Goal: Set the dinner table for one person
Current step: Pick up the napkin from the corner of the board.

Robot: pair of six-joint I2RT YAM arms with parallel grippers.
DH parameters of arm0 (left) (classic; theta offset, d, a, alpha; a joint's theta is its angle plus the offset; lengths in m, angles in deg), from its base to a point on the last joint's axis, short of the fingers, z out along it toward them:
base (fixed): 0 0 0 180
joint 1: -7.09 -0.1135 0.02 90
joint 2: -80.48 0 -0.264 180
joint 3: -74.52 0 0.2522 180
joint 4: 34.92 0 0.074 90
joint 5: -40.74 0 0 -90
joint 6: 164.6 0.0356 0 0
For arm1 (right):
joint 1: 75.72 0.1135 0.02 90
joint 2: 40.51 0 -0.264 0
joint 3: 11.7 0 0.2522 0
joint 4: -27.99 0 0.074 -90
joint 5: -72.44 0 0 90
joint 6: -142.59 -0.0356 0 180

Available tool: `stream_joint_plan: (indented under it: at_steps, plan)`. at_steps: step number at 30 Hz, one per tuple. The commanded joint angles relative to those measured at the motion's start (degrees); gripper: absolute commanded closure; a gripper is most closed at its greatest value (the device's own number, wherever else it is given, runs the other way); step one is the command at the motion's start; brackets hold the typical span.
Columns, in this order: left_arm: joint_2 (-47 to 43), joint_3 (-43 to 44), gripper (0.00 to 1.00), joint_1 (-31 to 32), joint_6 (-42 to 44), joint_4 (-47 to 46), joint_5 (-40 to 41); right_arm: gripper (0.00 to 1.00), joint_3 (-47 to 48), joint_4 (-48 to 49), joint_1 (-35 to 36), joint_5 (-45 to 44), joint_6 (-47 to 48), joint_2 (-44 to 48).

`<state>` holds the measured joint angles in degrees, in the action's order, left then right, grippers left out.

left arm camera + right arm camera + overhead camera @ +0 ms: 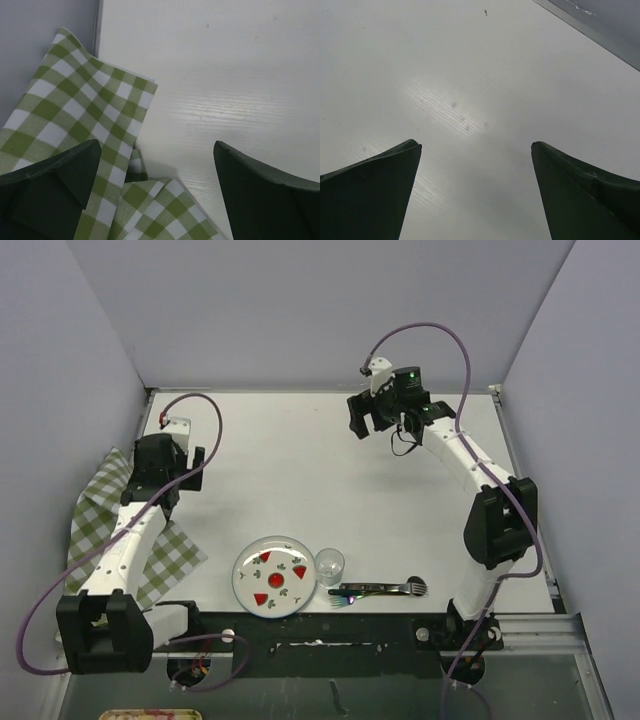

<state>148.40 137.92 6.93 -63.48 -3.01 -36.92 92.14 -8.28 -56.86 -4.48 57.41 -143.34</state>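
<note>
Large flat white rectangular bench (300,470), metal-railed edges, lies level & fills most of top view. Surface matte, fine grain lines & soft glare patches seen close-up from both wrist cams. Tiny dark speck near middle of far edge, by the rail.

Smooth dinner table (300,470), faint grain, sl. sheen; checked cloth (75,100) matt fabric.
</note>
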Motion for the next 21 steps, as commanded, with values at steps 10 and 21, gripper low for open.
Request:
stream_joint_plan:
  at_steps: [10,21]
  plan:
    - [-14.5,0.3,0.03,-0.3,3.3,20.1,9.7,0.02,7.9,-4.5,3.9,2.1,-5.2,-8.8]
    - [-21.8,-1.4,0.04,-0.2,6.8,36.6,8.6,0.02,7.1,-2.3,8.4,10.8,-3.4,-11.9]
